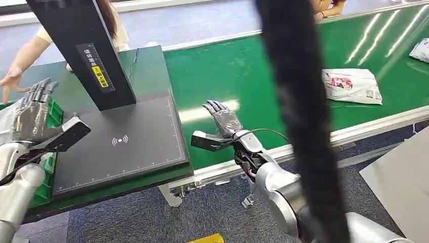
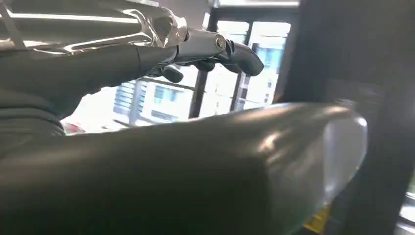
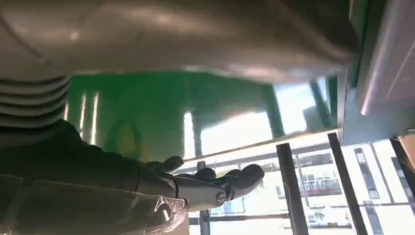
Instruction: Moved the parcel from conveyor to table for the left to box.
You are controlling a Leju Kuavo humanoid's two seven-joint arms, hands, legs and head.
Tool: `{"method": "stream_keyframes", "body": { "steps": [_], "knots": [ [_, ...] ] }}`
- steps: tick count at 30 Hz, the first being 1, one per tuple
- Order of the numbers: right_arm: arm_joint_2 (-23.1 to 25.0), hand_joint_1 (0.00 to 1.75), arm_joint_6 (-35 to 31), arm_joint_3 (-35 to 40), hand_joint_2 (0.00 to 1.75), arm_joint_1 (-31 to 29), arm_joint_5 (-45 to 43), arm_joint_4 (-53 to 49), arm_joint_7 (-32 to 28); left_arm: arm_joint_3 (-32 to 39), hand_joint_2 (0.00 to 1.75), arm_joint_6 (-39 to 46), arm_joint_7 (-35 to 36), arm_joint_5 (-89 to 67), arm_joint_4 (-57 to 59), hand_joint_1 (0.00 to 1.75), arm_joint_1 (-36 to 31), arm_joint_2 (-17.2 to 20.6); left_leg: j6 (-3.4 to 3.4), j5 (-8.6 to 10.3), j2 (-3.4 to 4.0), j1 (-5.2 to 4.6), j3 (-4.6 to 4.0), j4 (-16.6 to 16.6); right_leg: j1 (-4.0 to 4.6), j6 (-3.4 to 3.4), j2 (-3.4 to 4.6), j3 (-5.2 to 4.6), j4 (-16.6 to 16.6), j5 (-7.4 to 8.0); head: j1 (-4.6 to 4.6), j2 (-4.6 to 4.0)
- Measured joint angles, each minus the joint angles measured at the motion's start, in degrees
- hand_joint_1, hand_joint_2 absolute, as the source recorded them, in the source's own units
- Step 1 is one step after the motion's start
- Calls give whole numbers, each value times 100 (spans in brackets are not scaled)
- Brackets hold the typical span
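A bright green conveyor belt [image 1: 243, 71] with silver edges carries a white parcel [image 1: 352, 85] printed in red and black. The dark grey table pad [image 1: 136, 136] shows a white ruler border and signal icon. A black post [image 1: 86, 50] bears a yellow label.

parcel [image 1: 352, 85] on conveyor [image 1: 243, 76], table [image 1: 121, 142] to its left, bin [image 1: 50, 114] seemingly at table's left edge

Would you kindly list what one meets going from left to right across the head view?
Left hand → green bin → black scanner pad → right hand → white parcel on the green conveyor.
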Motion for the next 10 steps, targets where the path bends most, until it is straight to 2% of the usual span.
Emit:
{"method": "stream_keyframes", "body": {
  "steps": [6,10],
  "knots": [
    [-70,0,-133,-28,0,228,-15,-98,-35,-499,0,157,505,166,-1003,0,841,90,0,-4,5,-1,-1,-2,-1,0,5,-2,-1,0,0,0],
    [-214,0,-271,-35,0,256,206,-212,312,-586,0,151,647,208,-1590,0,1418,249,0,-3,4,0,0,-2,2,-1,4,-3,-1,-1,0,0]
  ]
}}
